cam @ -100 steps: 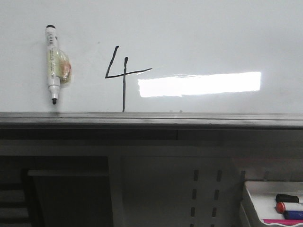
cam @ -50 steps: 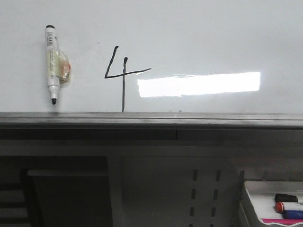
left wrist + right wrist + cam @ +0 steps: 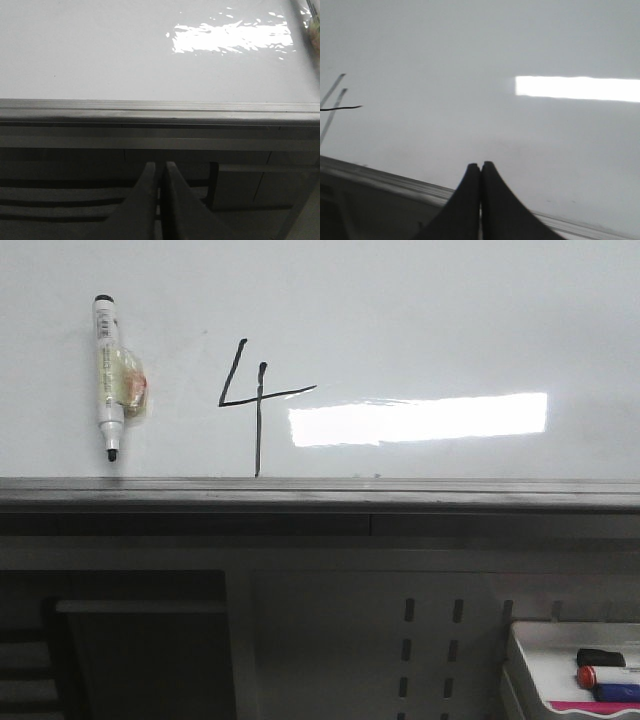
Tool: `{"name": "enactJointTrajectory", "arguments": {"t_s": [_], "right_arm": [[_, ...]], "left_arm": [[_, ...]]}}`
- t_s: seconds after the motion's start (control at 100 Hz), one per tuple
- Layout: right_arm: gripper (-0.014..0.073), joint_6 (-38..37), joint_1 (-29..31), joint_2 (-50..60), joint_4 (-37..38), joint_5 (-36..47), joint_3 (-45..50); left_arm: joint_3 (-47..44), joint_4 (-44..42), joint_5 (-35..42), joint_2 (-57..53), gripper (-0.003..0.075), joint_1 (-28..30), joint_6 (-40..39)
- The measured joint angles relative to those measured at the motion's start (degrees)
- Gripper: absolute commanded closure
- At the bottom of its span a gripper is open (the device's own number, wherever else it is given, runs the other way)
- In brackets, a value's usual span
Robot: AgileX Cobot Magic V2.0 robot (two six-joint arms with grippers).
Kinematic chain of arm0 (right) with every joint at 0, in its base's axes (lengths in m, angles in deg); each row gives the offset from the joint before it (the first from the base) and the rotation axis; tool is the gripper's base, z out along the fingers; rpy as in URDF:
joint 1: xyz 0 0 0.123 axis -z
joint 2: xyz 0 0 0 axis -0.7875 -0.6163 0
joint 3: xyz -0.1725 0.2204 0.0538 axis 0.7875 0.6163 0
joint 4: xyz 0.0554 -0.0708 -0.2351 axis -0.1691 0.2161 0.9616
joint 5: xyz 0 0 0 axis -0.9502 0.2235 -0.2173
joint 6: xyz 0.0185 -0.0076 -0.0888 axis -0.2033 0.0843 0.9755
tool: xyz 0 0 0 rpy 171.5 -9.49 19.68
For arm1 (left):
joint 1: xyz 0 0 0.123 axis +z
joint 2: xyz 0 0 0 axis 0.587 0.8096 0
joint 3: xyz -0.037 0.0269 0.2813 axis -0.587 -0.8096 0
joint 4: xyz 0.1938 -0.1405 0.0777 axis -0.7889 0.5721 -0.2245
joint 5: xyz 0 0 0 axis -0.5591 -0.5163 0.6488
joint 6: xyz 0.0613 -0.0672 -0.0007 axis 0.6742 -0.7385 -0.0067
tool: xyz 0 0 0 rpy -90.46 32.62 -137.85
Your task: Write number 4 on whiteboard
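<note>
The number 4 (image 3: 257,400) stands in thin black strokes on the whiteboard (image 3: 430,320), left of the bright light reflection. Part of its strokes shows in the right wrist view as the number 4 (image 3: 335,106). A black-tipped marker (image 3: 107,375) hangs on the board to the left of it, tip down. My left gripper (image 3: 160,166) is shut and empty, below the board's grey rail (image 3: 160,107). My right gripper (image 3: 480,165) is shut and empty, in front of the whiteboard (image 3: 470,60), right of the 4. Neither gripper appears in the front view.
A grey rail (image 3: 320,492) runs along the whiteboard's lower edge, with a dark shelf frame (image 3: 140,640) beneath. A small white tray (image 3: 575,670) with black, red and blue markers sits at the lower right.
The front view has drifted slightly, so the 4, the marker and the tray sit a few pixels further left. My right gripper has moved and turned.
</note>
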Motion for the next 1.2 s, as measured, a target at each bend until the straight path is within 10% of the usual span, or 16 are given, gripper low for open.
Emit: {"name": "enactJointTrajectory", "arguments": {"t_s": [0.51, 1.2], "right_arm": [[0.0658, -1.05, 12.97, 22.98, 0.0, -27.33, 5.69], [0.0658, -1.05, 13.08, 23.69, 0.0, -27.82, 5.69]], "left_arm": [[0.0, 0.0, -0.1, 0.0, 0.0741, 0.0, 0.0], [0.0, 0.0, -0.1, 0.0, 0.0741, 0.0, 0.0]]}}
